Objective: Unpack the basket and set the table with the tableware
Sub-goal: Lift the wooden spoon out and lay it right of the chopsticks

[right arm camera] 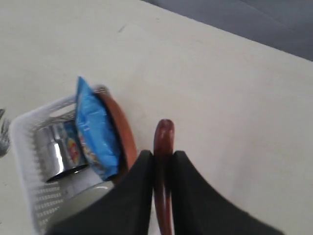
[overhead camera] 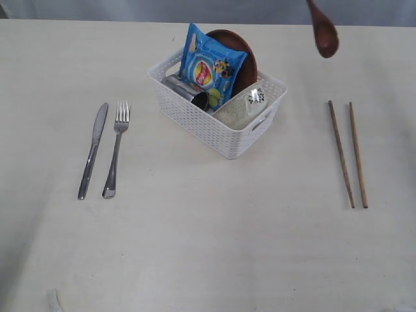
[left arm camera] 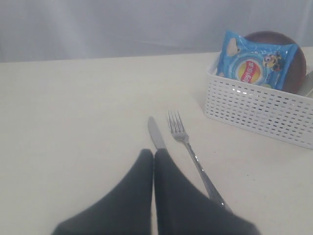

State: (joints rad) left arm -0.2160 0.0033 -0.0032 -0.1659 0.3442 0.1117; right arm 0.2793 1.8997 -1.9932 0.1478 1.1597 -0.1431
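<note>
Right gripper (right arm camera: pixel 162 159): jaws clamped on the handle of the wooden spoon (right arm camera: pixel 164 134), which hangs in the air above the table (overhead camera: pixel 208 247), off to the right of the basket (overhead camera: pixel 221 133).

Left gripper (left arm camera: pixel 153 154): jaws together, empty, in the air well clear of the knife (left arm camera: pixel 156 133). The fork (left arm camera: pixel 183 137) lies just beside the knife.

Chopsticks (overhead camera: pixel 348 153) lie right of the basket.

Basket contents: chip bag (overhead camera: pixel 209 65), brown plate (overhead camera: pixel 246 58), steel cup (overhead camera: pixel 188 91), bowl (overhead camera: pixel 235 112).
</note>
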